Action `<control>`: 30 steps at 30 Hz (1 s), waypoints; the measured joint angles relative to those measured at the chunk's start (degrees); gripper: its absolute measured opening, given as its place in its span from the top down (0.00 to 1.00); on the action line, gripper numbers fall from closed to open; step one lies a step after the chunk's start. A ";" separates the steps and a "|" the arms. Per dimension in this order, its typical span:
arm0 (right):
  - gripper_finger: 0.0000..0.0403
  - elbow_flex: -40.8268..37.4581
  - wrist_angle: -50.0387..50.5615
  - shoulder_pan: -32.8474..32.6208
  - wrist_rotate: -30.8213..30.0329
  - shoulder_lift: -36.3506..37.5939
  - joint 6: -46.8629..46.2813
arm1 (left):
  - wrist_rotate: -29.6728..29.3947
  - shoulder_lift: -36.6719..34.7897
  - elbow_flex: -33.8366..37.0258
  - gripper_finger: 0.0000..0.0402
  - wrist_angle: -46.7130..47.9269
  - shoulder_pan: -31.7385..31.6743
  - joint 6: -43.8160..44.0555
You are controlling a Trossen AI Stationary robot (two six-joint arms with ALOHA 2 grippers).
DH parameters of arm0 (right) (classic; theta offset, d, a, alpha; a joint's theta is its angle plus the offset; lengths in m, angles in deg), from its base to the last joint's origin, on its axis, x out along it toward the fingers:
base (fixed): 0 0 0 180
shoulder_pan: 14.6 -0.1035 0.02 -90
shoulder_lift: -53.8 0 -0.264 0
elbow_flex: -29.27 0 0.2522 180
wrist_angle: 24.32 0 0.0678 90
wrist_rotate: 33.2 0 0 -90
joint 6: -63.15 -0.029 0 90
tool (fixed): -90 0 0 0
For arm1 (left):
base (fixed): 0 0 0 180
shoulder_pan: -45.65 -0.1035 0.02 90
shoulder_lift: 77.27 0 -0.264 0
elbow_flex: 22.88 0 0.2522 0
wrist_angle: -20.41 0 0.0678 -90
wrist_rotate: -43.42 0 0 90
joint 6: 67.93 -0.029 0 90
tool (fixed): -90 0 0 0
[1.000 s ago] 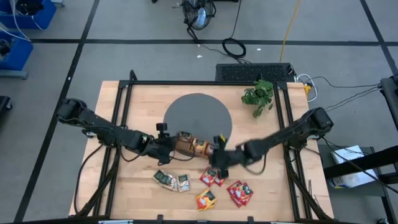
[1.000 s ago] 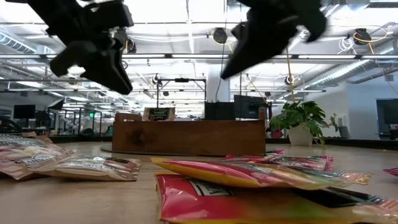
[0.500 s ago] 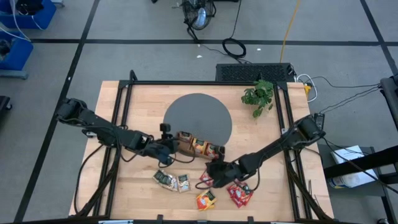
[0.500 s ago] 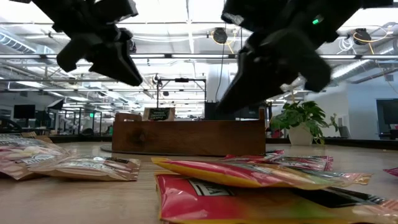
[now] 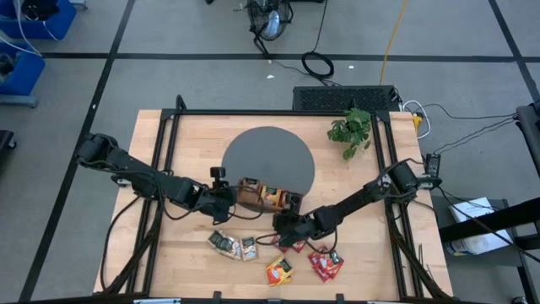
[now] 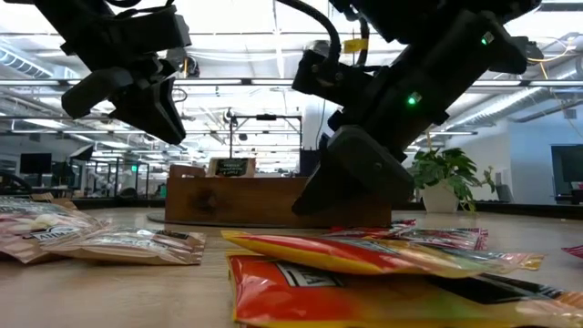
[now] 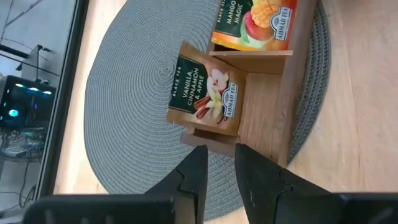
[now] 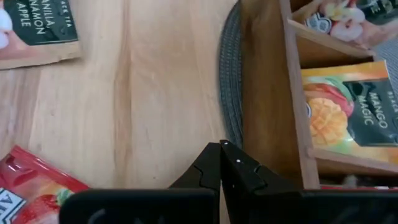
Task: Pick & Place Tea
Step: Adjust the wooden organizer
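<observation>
Right gripper low beside the tray, sachets close under it
Right gripper [image 5: 282, 225], jaws shut and empty at lower centre, could scrape the red sachets [image 5: 291, 243]; left gripper [image 5: 226, 192], slightly parted, holds nothing over the wooden tray [image 5: 250, 201]

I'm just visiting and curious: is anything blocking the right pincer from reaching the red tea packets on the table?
Nothing visible blocks it. The right pincer, fingers shut, hangs just in front of the wooden tray, and the red sachets lie on bare table right beside it. The left pincer waits at the tray's other end, out of the path.
</observation>
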 joint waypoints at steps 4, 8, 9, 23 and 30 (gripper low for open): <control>1.00 0.00 2.23 -0.32 -0.04 0.46 -0.63 | 0.00 0.00 0.00 0.78 -0.44 0.00 0.00; 1.00 0.02 6.08 -0.45 -0.15 0.50 -2.69 | 0.02 0.00 0.00 0.78 -0.59 0.00 0.00; 1.00 0.02 7.51 -0.29 -0.13 0.50 -3.52 | 0.04 0.00 0.00 0.78 -0.74 0.00 0.00; 1.00 0.07 12.49 1.02 -0.71 0.57 -3.90 | 0.59 0.00 0.00 0.78 -4.35 -0.04 -0.96; 1.00 -0.07 12.59 2.33 -1.87 2.39 -2.32 | 0.63 0.00 0.00 0.78 -4.36 -0.04 -1.06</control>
